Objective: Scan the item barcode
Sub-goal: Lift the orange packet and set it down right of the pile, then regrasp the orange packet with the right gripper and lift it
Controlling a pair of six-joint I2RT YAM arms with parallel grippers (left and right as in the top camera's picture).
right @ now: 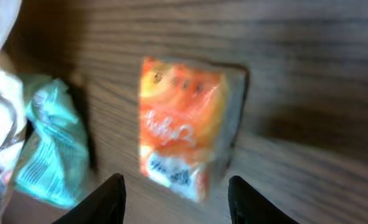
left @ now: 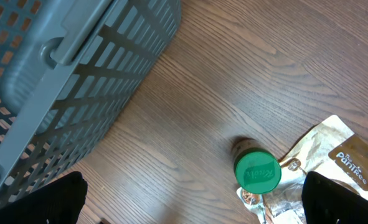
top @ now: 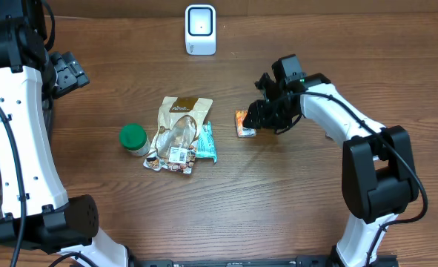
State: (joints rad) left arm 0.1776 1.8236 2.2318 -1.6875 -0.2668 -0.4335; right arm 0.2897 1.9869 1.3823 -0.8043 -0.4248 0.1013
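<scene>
Across the brown wooden table [top: 315, 230], only the overhead view takes in the whole layout. The biggest thing, a grey slatted plastic basket [left: 59, 68], only shows properly from the left wrist, and it's cut off by the frame edges. Left end effector [left: 194, 193] hangs near it, fingers wide apart, holding nothing.

The white boxy barcode scanner [top: 201, 30] at the far edge shows only from overhead. Mid-table sits a crinkly beige-and-brown foil pouch [top: 180, 130], with a small green-lidded jar [top: 133, 139] just beside it and a teal plastic wrapper [top: 207, 142] on its other side.

The task item, a small orange packet [right: 184, 124], lies flat, well apart from the scanner. From overhead the right end effector [right: 177, 183] hides part of it. The right wrist view shows the fingers apart, either side of the packet's near end; can't tell if they're touching it. That view's blurry, so the print is unreadable.
</scene>
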